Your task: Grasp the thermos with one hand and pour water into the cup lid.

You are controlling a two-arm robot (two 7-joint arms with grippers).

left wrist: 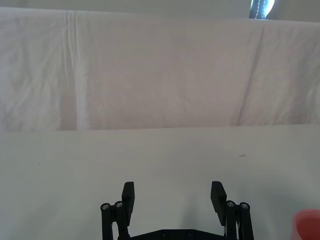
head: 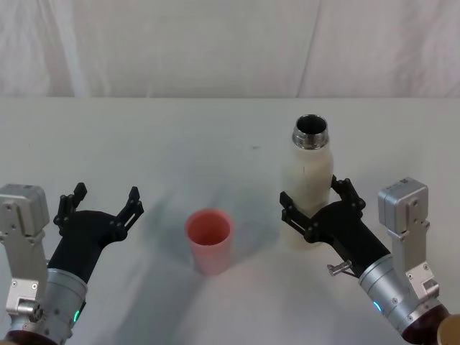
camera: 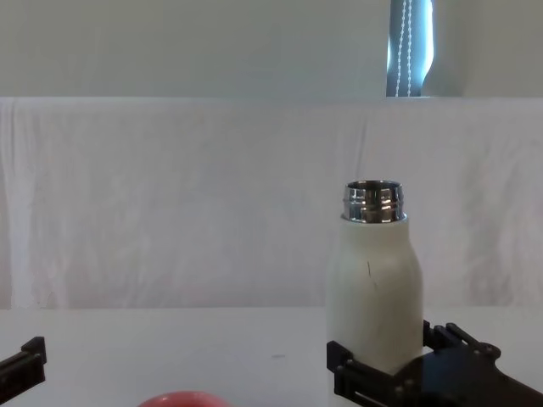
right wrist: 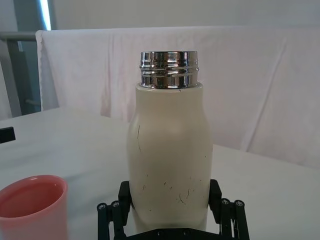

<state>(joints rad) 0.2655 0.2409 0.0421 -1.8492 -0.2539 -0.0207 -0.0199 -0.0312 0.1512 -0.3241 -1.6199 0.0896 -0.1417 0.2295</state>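
Note:
The thermos (head: 310, 169) stands upright on the table at the right, cream-white with an uncapped chrome neck (right wrist: 168, 69). My right gripper (head: 314, 192) is open, its fingers (right wrist: 125, 192) flanking the lower body of the thermos (right wrist: 169, 160) about as wide apart as the idle left gripper's. In the chest view the right gripper (camera: 386, 343) sits around the body of the thermos (camera: 373, 288). The pink cup lid (head: 208, 238) stands mouth up to the left of the thermos (right wrist: 30, 205). My left gripper (head: 106, 192) hovers open with nothing between its fingers, left of the cup lid.
The white table (head: 215, 144) runs back to a white draped cloth (head: 230, 43). In the left wrist view the left gripper (left wrist: 173, 192) faces bare tabletop, with the cup lid's rim (left wrist: 307, 225) at one corner.

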